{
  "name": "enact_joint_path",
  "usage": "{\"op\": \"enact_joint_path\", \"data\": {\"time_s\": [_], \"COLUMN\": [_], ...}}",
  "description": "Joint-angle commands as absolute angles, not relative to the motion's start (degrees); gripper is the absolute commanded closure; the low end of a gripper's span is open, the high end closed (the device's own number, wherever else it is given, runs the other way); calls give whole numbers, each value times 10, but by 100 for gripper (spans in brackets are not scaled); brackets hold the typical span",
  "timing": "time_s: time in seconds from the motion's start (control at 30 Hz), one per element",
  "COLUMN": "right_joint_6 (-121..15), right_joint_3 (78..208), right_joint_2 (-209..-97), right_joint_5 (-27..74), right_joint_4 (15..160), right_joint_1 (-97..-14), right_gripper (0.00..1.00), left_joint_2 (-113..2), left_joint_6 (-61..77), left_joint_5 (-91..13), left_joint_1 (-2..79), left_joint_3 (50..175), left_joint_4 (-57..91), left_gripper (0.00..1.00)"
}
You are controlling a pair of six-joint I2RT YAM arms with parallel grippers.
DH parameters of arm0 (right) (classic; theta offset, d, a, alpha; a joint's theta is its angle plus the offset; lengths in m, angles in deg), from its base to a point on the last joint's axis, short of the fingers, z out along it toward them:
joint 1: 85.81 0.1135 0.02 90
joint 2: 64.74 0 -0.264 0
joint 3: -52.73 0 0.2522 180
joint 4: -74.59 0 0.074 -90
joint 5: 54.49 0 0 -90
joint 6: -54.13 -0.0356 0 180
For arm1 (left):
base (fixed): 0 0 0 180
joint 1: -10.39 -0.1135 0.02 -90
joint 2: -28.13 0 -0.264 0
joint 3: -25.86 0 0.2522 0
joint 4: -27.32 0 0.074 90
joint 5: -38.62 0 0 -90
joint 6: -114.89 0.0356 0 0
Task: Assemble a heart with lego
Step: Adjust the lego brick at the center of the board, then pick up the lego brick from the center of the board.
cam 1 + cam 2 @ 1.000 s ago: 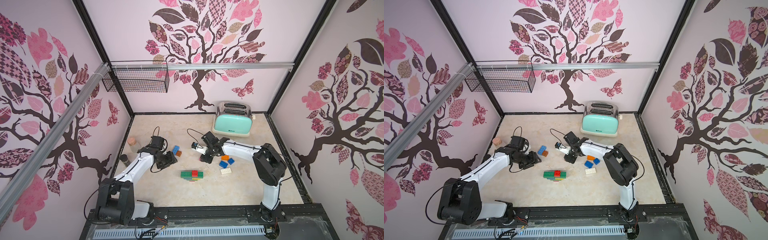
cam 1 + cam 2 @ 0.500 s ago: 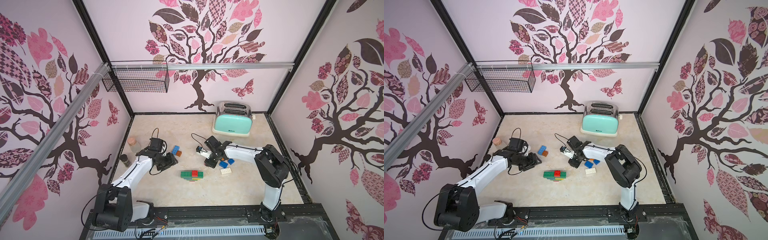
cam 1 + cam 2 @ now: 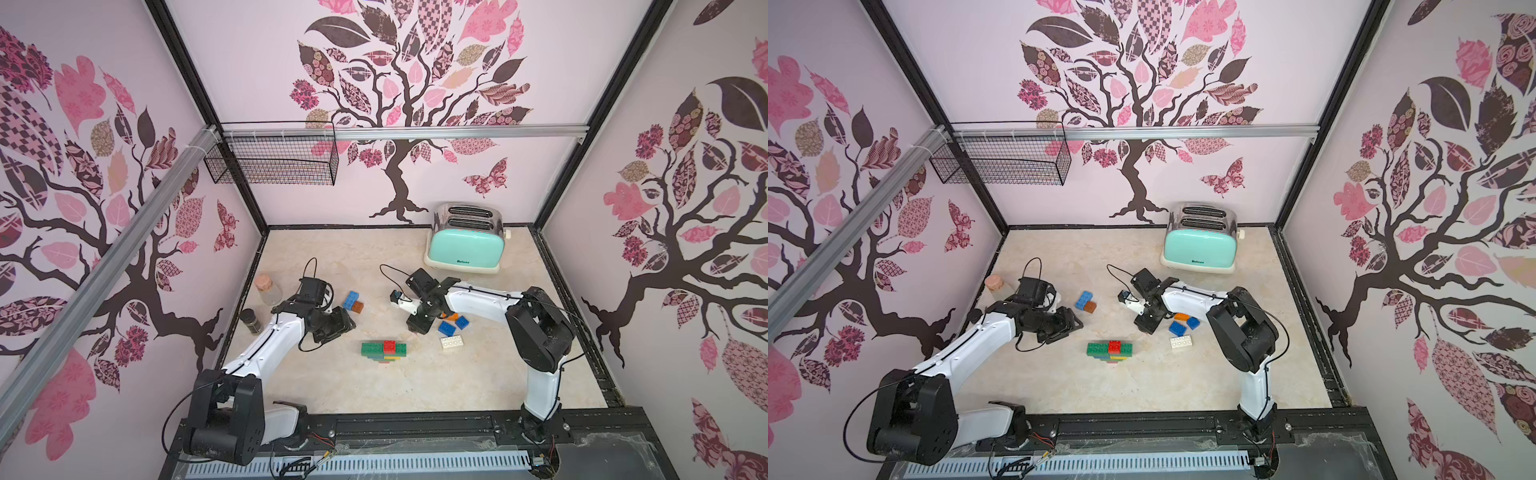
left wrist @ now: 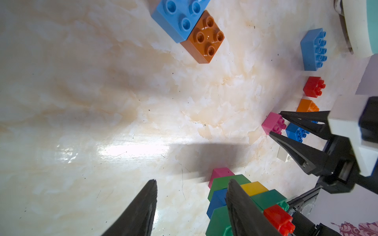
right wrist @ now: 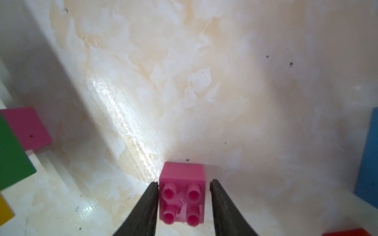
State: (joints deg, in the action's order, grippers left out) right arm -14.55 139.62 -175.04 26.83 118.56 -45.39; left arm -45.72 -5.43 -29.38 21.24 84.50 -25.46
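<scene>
A mint-green toaster (image 3: 464,251) stands at the far right of my marbled surface (image 3: 332,253), close to the back wall. Along my left edge stand a clear jar with a pinkish lid (image 3: 266,289) and, nearer to me, a small dark-capped jar (image 3: 250,321). A black wire basket (image 3: 274,164) hangs high in the back left corner.

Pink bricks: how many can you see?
2. One brick lies on the table between the right gripper's fingers; the other brick forms the heart's tip. More may be hidden.
</scene>
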Motion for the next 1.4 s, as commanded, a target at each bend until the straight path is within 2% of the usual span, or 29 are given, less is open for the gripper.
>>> {"op": "enact_joint_path", "data": {"time_s": [0.0,0.2,0.43,0.67,0.9,1.03,1.37], "right_joint_6": [-140,-136,-133,-108,-77,-63,-55], "right_joint_3": [1414,1416,1419,1418,1457,1494,1540], "right_joint_2": [-1768,-1765,-1751,-1678,-1634,-1639,-1684], "right_joint_5": [271,263,264,261,257,260,272], "right_joint_4": [1216,1219,1224,1219,1243,1268,1282], "right_joint_1": [-449,-449,-449,-443,-395,-353,-285], "right_gripper": [59,67,70,70,70,69,69], "left_joint_2": [-445,-441,-433,-394,-362,-334,-266], "left_joint_6": [-57,-58,-60,-73,-129,-163,-216], "left_joint_5": [-292,-294,-289,-245,-229,-222,-194], "left_joint_1": [211,212,212,224,261,267,269], "left_joint_3": [836,833,826,805,763,730,687], "left_joint_4": [-251,-253,-265,-276,-244,-217,-161], "left_gripper": [42,42,42,39,38,42,43]}}
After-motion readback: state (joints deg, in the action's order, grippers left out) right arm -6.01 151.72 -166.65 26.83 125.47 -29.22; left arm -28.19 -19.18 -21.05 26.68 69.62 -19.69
